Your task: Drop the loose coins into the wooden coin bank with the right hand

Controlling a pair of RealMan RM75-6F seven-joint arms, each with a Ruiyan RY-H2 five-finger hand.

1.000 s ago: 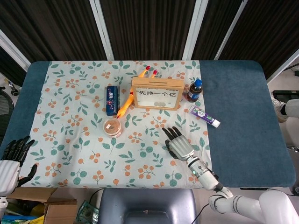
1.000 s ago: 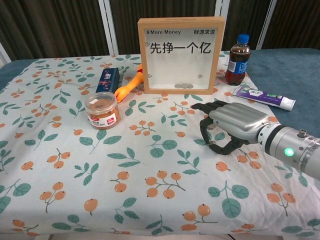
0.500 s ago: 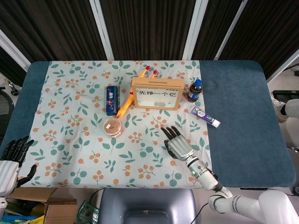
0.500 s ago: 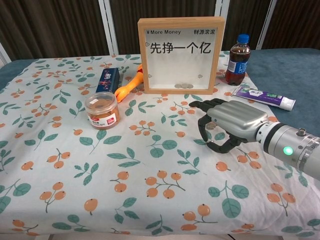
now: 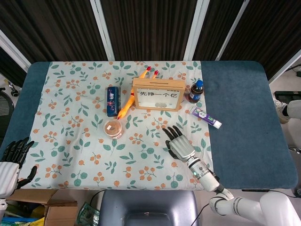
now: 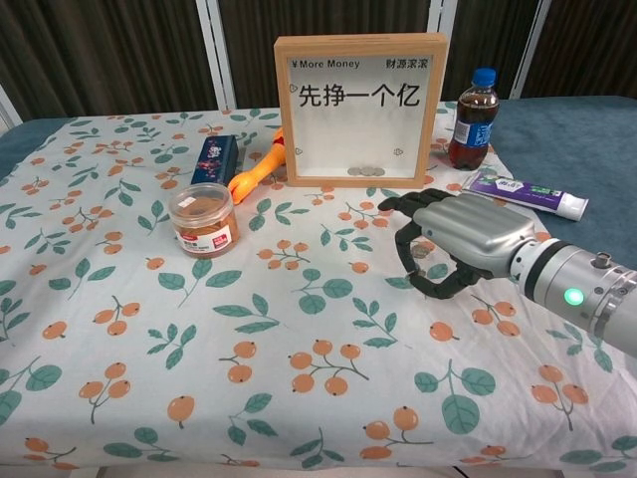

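The wooden coin bank [image 5: 157, 94] stands upright at the back of the floral cloth, seen front-on as the coin bank [image 6: 360, 110], with a few coins [image 6: 364, 171] lying behind its window. My right hand [image 5: 179, 145] is just in front of and right of the bank. In the chest view the right hand [image 6: 453, 239] has its fingers curled down and the thumb hooked under them, almost closing a ring. A coin is visible within that ring. It lies loose on the cloth. My left hand [image 5: 11, 157] hangs off the table's near left corner, fingers apart, holding nothing.
A cola bottle [image 6: 474, 119] and a toothpaste tube [image 6: 523, 193] lie right of the bank. A yellow rubber chicken [image 6: 257, 171], a dark blue box [image 6: 214, 159] and a small lidded jar [image 6: 204, 220] sit to its left. Bare blue table [image 5: 244, 117] lies to the right.
The right hand has risen a little and crept toward the bank, its fingers curling closer to the thumb. The left hand has barely moved.
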